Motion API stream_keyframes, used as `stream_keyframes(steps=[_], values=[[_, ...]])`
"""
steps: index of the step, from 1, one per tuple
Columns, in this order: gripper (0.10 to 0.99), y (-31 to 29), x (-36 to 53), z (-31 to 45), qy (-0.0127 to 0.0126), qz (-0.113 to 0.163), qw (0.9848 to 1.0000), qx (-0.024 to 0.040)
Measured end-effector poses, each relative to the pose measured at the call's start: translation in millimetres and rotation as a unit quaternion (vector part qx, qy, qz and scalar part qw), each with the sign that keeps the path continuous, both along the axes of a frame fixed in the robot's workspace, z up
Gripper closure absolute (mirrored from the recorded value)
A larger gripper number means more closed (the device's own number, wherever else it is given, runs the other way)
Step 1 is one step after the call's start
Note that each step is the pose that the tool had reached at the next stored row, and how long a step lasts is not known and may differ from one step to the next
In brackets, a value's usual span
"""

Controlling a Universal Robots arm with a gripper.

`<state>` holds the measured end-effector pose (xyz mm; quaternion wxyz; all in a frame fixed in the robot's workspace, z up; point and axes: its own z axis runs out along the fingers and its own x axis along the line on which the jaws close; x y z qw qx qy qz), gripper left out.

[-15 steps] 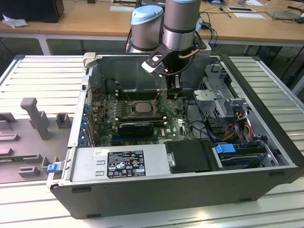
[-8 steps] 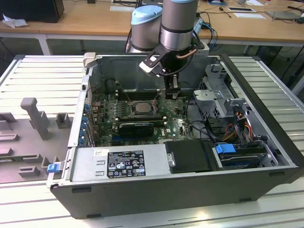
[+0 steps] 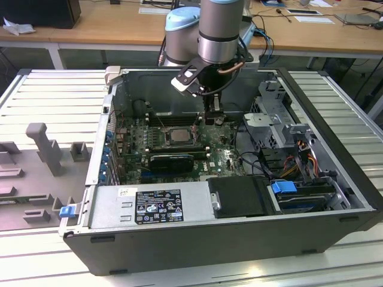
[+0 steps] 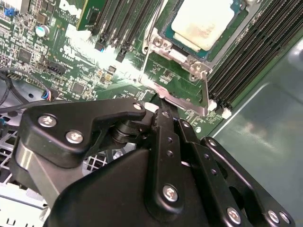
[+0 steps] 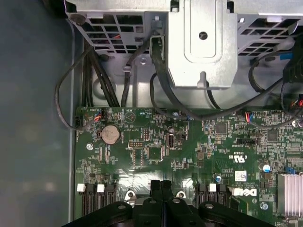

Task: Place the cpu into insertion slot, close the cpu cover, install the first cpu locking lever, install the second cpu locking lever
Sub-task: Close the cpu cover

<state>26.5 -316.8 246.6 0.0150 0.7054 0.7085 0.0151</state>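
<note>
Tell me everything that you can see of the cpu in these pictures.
The cpu is a flat square chip with a pale silver-grey metal face, marked by whitish smears. It lies face up and level on the green motherboard, with long black memory slots on two sides. The silvery cpu cover frames its edges. The gripper hangs beside one corner of the frame, clear of the chip.

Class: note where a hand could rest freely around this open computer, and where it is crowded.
Free: the ribbed metal table on the exterior view's right of the black computer case. Crowded: the green motherboard around the silver square cpu and the black gripper.
</note>
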Motion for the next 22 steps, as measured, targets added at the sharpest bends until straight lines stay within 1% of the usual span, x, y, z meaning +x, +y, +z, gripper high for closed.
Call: stream_keyframes(steps=[4, 6, 12, 13, 16, 18, 19, 20, 22], values=[[0.98, 0.0, -6.5, 0.0, 0.0, 0.0, 1.0, 0.0], [0.98, 0.0, -11.9, 0.0, 0.0, 0.0, 1.0, 0.0], [0.98, 0.0, -20.9, 0.0, 0.0, 0.0, 1.0, 0.0001], [0.98, 0.0, -24.1, 0.0, 0.0, 0.0, 1.0, 0.0001], [0.98, 0.0, -29.7, 0.0, 0.0, 0.0, 1.0, 0.0], [0.98, 0.0, -31.6, -2.1, 0.0, 0.0, 1.0, 0.0001], [0.98, 0.0, -32.7, -4.5, 0.0, 0.0, 1.0, 0.0], [0.98, -0.2, -35.6, -7.3, 0.0, 0.001, 1.0, 0.0001], [0.98, -0.4, -37.1, -11.6, 0.0001, 0.009, 1.0, 0.0001]])
